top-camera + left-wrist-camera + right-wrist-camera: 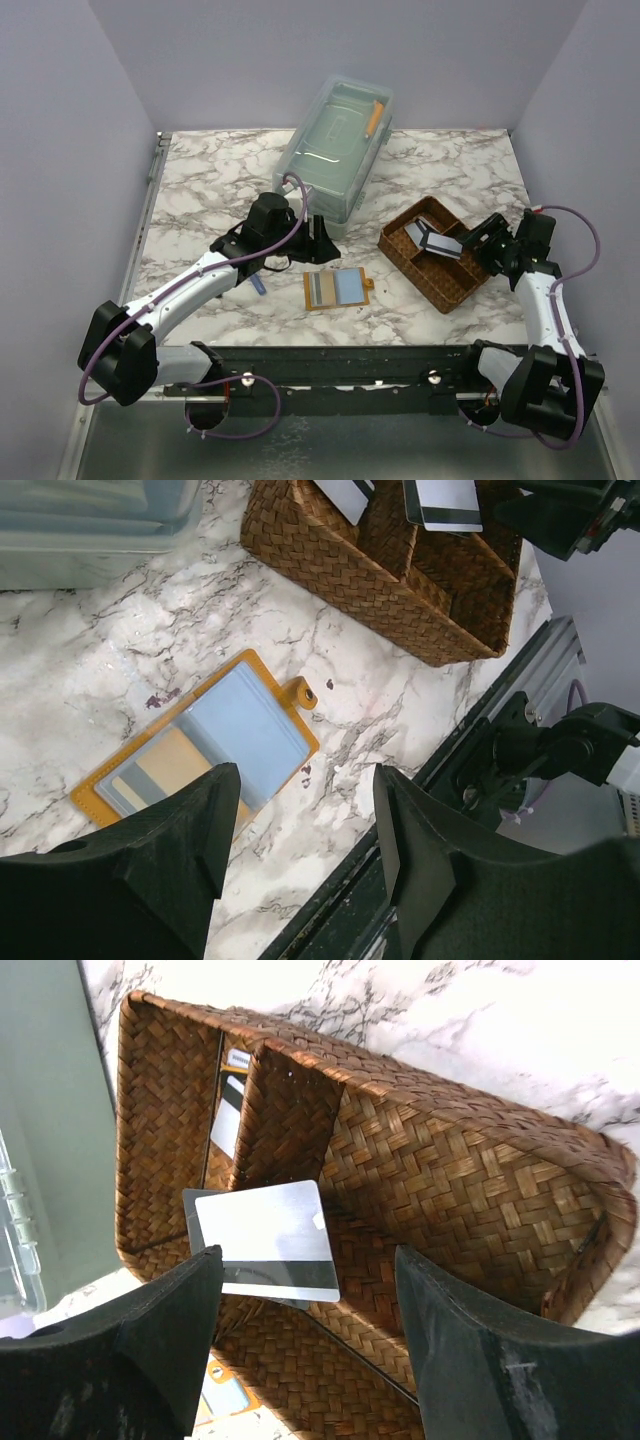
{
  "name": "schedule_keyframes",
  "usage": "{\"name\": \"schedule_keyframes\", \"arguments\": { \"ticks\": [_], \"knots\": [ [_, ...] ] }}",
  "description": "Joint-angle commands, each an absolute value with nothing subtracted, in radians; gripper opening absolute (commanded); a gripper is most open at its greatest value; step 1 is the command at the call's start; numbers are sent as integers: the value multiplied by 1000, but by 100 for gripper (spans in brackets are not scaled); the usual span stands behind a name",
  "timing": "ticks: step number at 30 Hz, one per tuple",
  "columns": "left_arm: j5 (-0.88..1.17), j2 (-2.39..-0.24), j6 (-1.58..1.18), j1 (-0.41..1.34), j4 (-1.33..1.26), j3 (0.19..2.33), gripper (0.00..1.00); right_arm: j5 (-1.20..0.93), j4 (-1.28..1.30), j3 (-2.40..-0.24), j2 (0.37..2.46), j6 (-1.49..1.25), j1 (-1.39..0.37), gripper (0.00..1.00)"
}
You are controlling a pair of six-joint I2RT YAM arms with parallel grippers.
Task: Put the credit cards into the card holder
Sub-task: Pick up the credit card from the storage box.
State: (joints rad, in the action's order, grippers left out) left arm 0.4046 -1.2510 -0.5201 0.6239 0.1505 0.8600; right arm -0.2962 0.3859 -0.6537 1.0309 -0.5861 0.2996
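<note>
Card holder [337, 289] open flat, long axis left-right, snap tab [369, 287] pointing right, left fingers [180, 880] spread empty, right fingers [150, 1350] likewise

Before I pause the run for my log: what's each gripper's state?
Left gripper: open, empty.
Right gripper: open, empty, over the tray.

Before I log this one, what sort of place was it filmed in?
Probably a lab test booth: plain lilac walls box in a marble-patterned table, with a left arm and right arm bolted to a black rail.
</note>
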Motion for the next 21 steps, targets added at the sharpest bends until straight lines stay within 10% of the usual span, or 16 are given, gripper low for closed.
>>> {"name": "schedule_keyframes", "arguments": {
  "ticks": [1,21],
  "knots": [
    [427,-1233,-486,628,120,862,62,-498,234,-592,1073,-610,356,71],
    [489,-1320,-528,631,111,920,62,-853,-112,-480,1300,-687,409,37]
  ]
}}
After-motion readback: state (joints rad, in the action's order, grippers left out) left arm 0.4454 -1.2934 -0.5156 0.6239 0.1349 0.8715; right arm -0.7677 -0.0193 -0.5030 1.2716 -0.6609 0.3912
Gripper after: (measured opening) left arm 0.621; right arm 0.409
